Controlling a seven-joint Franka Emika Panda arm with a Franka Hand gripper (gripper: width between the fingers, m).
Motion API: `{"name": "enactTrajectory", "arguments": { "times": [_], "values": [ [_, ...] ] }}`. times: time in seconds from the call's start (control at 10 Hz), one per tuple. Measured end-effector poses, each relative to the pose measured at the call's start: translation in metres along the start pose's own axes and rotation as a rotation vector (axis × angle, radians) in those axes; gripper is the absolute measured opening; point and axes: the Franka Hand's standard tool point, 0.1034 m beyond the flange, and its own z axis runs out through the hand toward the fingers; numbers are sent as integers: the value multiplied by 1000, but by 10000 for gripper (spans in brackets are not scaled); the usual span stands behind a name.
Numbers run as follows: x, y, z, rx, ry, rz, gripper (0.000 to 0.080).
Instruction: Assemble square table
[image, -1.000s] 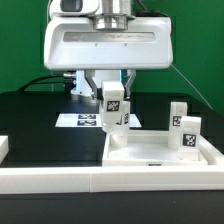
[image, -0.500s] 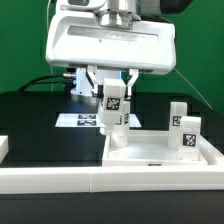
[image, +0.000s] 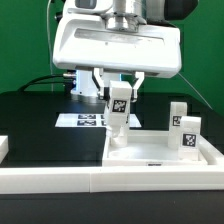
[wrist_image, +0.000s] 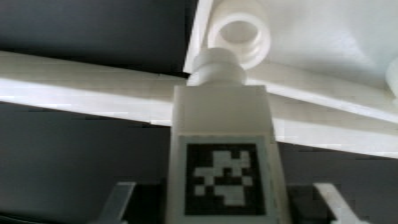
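Observation:
My gripper (image: 119, 90) is shut on a white leg post (image: 118, 110) with a black-and-white tag, holding it upright just above the near-left corner of the square table top (image: 160, 152), a white rimmed tray. In the wrist view the leg post (wrist_image: 222, 120) fills the middle between my gripper's (wrist_image: 222, 205) fingers (wrist_image: 128, 200). Its narrow tip points at a round socket (wrist_image: 240, 38) in the table top's corner. Two more tagged leg posts (image: 178, 114) (image: 188, 136) stand on the table top at the exterior view's right.
The marker board (image: 82, 120) lies flat on the black table behind the leg post. A long white border rail (image: 90, 181) runs along the front. A small white part (image: 3, 147) sits at the exterior view's left edge. A green wall stands behind.
My gripper has moved a little to the exterior view's right with the leg post in it, nearer over the table top's corner. Nothing else moved.

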Motion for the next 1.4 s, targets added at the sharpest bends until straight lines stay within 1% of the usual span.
{"name": "enactTrajectory", "arguments": {
  "times": [0.2, 0.3, 0.4, 0.5, 0.7, 0.8, 0.9, 1.0, 1.1, 1.2, 1.4],
  "values": [
    [0, 0, 0, 0, -1, 1, 290],
    [-2, 4, 1, -2, -3, -10, 290],
    [-8, 23, 3, -6, -10, -28, 290],
    [-11, 29, 9, 9, -19, 3, 290],
    [-12, 15, 19, 40, -23, 20, 290],
    [-11, 11, 21, 50, -28, 27, 290],
    [-7, 4, 21, 62, -32, 62, 290],
    [-1, -7, 18, 79, -41, 84, 290],
    [4, -14, 15, 72, -40, 59, 290],
    [2, -12, 16, 65, -43, 56, 290],
    [2, -11, 16, 65, -44, 58, 290]
  ]
}}
